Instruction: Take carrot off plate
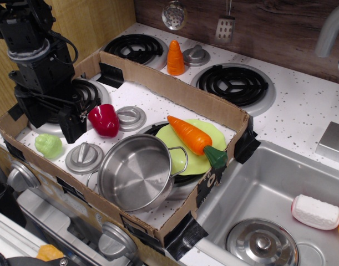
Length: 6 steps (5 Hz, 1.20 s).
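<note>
The carrot (190, 135) lies across the plate (183, 162), well apart from the gripper (75, 119) at far left (jaws' grip unclear). One carrot, one plate, one steel pot (135, 172).

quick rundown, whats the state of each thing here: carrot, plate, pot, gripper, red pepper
carrot: lying on the plate, green stem end past the rim
plate: flat on the stove, partly hidden by the pot
pot: upright, empty, no lid
gripper: beside the red pepper, holding nothing, jaws too dark to judge
red pepper: resting on the stove top
</note>
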Motion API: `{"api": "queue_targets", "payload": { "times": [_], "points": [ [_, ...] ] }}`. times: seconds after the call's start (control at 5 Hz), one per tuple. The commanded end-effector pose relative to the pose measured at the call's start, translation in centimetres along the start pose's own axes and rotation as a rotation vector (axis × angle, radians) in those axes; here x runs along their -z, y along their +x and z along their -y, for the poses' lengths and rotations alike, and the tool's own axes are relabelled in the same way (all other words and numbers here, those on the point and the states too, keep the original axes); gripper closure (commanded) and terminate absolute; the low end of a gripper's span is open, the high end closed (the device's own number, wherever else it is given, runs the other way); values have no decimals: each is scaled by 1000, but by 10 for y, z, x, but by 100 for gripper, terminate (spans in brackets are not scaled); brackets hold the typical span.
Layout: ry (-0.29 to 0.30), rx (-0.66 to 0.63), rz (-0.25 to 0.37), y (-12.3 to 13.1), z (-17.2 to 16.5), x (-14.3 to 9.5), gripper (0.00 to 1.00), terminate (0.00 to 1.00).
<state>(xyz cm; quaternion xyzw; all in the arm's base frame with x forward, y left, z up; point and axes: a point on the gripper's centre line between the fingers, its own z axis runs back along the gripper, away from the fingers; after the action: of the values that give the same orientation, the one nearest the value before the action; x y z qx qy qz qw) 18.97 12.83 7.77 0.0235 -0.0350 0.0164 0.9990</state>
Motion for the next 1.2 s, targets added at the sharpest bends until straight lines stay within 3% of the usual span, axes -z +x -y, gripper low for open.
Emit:
{"api": "queue_targets", "payload": {
  "times": [0.0, 0.4, 0.6, 1.0],
  "points": [
    [0, 0, 0, 0, 0, 0, 0, 0],
    [197, -145, 1, 37, 11, -33, 0, 0],
    [230, -329, -30, 58, 27, -43, 0, 0],
    [215, -624, 3, 87, 69, -50, 0, 0]
  ]
}}
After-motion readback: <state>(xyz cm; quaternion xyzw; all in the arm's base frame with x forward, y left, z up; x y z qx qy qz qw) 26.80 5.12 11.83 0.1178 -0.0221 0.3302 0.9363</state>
